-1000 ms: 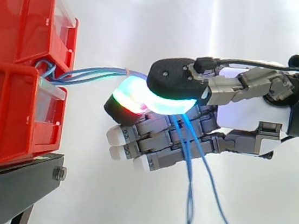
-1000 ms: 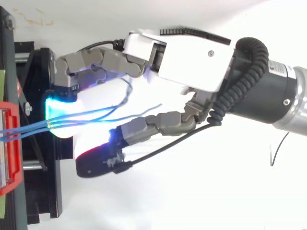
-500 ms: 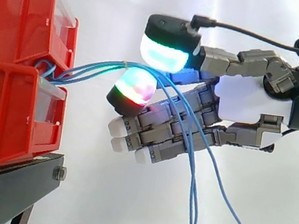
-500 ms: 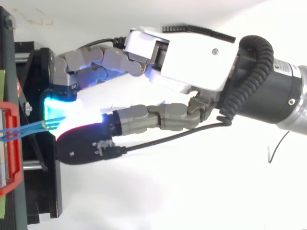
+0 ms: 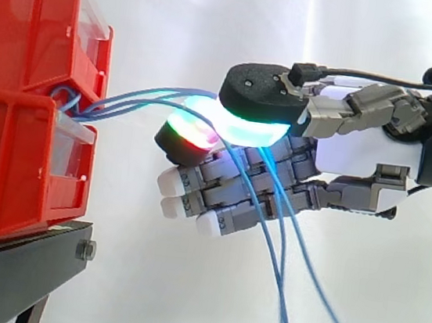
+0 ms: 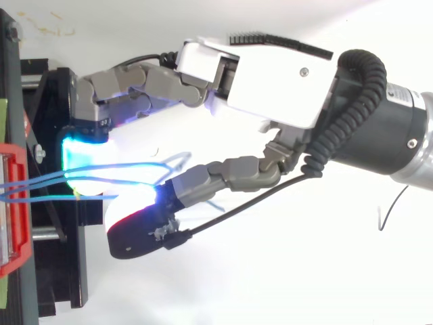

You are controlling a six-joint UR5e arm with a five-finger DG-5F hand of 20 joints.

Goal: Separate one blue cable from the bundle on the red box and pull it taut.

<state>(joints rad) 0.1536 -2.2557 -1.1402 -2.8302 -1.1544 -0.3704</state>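
Against the white curtain (image 5: 217, 20), reaching level from the right toward the red bins (image 5: 20, 90) with the hand (image 5: 358, 159), pinching blue cables (image 5: 141, 99) between thumb and fingertip.

Black stand (image 5: 14, 267) (a bolt (image 5: 85, 250) at its corner), white curtain (image 5: 217, 20) behind

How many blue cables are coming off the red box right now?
3 blue cables leave the red box, two pinched in the hand and one loose over the fingertip, and hang below it: two close together, one slanting right. Others may be hidden.
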